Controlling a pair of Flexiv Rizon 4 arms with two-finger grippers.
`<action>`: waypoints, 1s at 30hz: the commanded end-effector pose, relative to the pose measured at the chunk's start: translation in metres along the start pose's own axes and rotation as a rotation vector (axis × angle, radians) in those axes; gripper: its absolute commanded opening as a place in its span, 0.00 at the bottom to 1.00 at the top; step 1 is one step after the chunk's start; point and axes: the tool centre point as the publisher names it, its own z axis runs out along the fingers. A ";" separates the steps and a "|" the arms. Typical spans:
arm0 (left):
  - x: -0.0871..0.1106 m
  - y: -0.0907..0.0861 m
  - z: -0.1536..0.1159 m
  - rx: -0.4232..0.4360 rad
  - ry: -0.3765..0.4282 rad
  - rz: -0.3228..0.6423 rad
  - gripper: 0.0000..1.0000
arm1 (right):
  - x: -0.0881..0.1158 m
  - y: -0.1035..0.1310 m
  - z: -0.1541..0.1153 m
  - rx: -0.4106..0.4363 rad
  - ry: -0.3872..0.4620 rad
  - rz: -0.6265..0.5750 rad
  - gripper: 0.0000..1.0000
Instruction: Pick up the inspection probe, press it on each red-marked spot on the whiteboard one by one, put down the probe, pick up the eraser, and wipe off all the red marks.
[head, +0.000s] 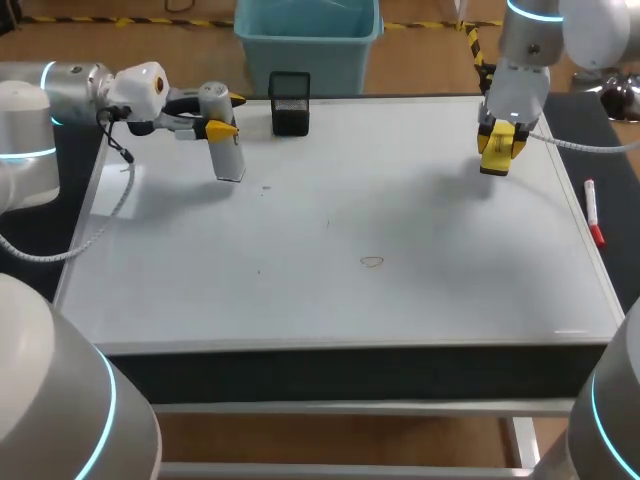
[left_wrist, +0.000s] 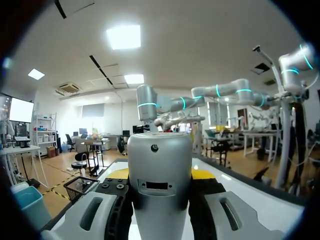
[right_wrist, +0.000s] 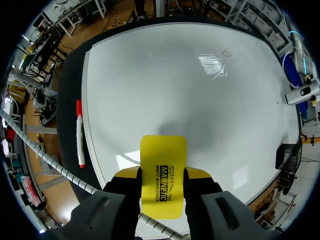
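Right claw (right_wrist: 161, 175) clamps the flat yellow eraser (right_wrist: 163, 160); left claw (head: 225, 115) grips the grey cylindrical probe (head: 228, 155). For the wipe, lower the eraser flat onto the faint red loop (head: 372, 262) with even pressure.

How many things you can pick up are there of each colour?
Yellow: 1, the flat yellow eraser.
Silver: 1, the silver cylinder probe.
Black: 1, the black mesh basket.
Red: 1, the red-tipped marker pen.
Total: 4.

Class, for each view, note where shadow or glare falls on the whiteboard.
Head view: a soft shadow on the whiteboard beneath the right gripper holding the eraser. Right wrist view: a bright glare patch beside the red mark, and a dim shadow ahead of the eraser. Left wrist view: the probe blocks most of the board.
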 end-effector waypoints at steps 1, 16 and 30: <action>0.003 -0.003 0.002 -0.005 -0.008 0.001 0.00 | 0.001 0.000 -0.001 0.002 0.002 -0.002 0.00; 0.003 -0.003 0.002 -0.005 -0.008 0.001 0.00 | -0.013 0.026 -0.002 0.029 0.028 -0.034 0.00; 0.003 -0.003 0.002 -0.005 -0.008 0.001 0.00 | -0.070 0.137 0.005 0.054 0.030 -0.050 0.00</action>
